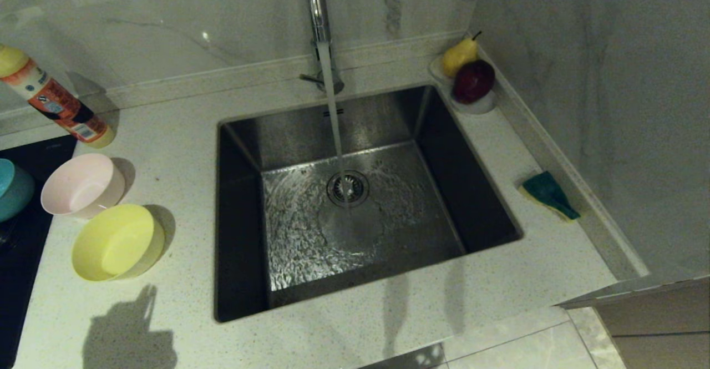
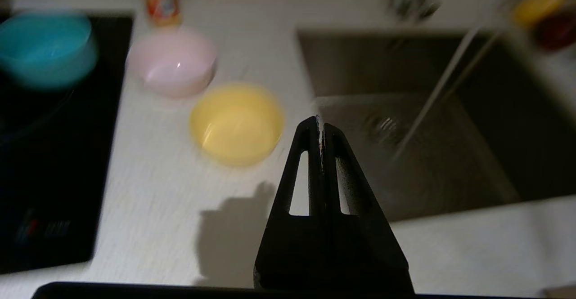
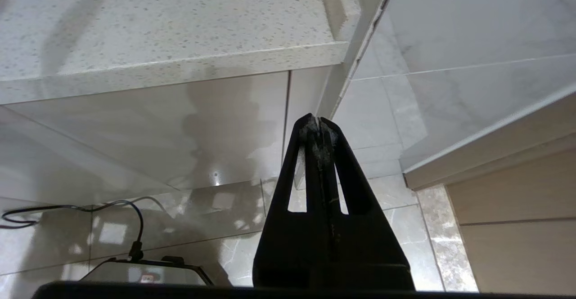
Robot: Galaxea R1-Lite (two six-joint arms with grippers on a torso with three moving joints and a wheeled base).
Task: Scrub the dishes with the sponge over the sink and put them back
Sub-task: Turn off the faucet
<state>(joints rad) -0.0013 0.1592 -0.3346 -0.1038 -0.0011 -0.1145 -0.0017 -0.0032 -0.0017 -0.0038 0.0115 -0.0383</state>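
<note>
Three bowls stand left of the sink (image 1: 471,202): a yellow one (image 1: 116,242) nearest, a pale pink one (image 1: 83,185) behind it, a teal one (image 1: 12,188) on the black hob at the edge. Water runs from the tap into the sink. The sponge (image 1: 548,194), green face up, lies on the counter to the sink's right. My left gripper (image 2: 320,120) is shut and empty, held high, nearer me than the yellow bowl (image 2: 236,123) and the sink (image 2: 495,168). My right gripper (image 3: 318,121) is shut and empty, held higher than the counter, out past its front edge.
A spray can (image 1: 55,101) stands at the back left. A white dish (image 1: 480,105) with a pear and a red apple sits in the back right corner. The tap (image 1: 319,25) rises behind the sink. A wall closes the right side. A black hob (image 1: 22,247) borders the left.
</note>
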